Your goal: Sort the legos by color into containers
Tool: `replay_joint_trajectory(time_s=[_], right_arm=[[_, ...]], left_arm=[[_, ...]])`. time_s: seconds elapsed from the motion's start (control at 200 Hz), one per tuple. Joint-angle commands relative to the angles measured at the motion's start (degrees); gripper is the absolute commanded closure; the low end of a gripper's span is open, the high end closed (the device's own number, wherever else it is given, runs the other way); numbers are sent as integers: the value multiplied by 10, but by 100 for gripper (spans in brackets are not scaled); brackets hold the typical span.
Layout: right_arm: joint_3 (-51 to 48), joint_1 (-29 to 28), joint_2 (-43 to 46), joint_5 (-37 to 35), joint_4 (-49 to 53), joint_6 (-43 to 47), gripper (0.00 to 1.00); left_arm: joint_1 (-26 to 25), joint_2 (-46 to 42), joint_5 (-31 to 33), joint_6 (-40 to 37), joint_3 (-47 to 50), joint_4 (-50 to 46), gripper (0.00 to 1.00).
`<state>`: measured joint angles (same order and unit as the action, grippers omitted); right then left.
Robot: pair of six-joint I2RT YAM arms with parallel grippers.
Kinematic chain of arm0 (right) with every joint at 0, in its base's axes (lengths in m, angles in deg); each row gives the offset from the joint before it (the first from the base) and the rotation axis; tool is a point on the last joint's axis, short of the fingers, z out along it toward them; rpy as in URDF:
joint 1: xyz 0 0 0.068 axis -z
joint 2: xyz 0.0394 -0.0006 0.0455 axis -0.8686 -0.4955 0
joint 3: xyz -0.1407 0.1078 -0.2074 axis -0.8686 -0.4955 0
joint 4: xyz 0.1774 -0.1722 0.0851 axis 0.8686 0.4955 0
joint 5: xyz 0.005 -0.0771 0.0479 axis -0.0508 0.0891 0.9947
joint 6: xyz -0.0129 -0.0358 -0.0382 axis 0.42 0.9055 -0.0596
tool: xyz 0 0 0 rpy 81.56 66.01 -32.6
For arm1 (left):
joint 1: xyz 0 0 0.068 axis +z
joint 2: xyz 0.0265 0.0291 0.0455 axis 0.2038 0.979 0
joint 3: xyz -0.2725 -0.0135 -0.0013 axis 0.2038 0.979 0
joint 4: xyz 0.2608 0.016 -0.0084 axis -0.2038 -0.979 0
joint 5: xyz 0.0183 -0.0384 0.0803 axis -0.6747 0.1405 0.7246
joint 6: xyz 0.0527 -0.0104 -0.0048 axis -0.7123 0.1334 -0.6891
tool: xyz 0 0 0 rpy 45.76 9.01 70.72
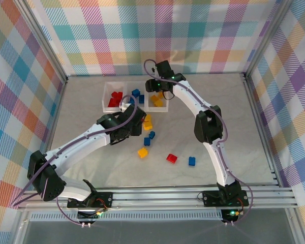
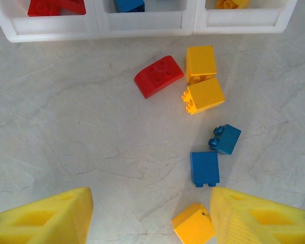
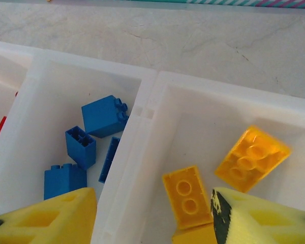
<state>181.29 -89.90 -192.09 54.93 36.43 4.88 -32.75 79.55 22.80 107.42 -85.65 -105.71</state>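
Note:
The containers are a white three-compartment tray. Red legos lie in its left compartment, blue ones in the middle, yellow ones in the right. My right gripper hangs open over the divider wall and the right compartment. A yellow brick lies on the floor there beside its right finger. My left gripper is open well above the table, a loose yellow brick below its right finger. Ahead lie two blue bricks, two yellow and a red one.
Nearer the arms' bases lie a yellow brick, a red brick and a blue brick. Metal rails and checked walls frame the table. The right arm's elbow stands over the table's right middle.

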Motion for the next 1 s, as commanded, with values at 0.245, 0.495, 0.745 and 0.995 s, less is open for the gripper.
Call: replay_joint_trajectory(time_s=[0.245, 0.495, 0.745, 0.995], right_arm=[[-371, 1, 250, 28, -109, -18, 37], [-677, 1, 472, 29, -177, -72, 38], [-819, 5, 642, -39, -137, -78, 35], [-848, 18, 705, -66, -81, -66, 35]], left_arm=[[-8, 29, -63, -25, 16, 50, 38], [-17, 129, -86, -59, -6, 99, 47], [-16, 231, -108, -93, -48, 127, 52], [-16, 301, -121, -131, -98, 124, 52]])
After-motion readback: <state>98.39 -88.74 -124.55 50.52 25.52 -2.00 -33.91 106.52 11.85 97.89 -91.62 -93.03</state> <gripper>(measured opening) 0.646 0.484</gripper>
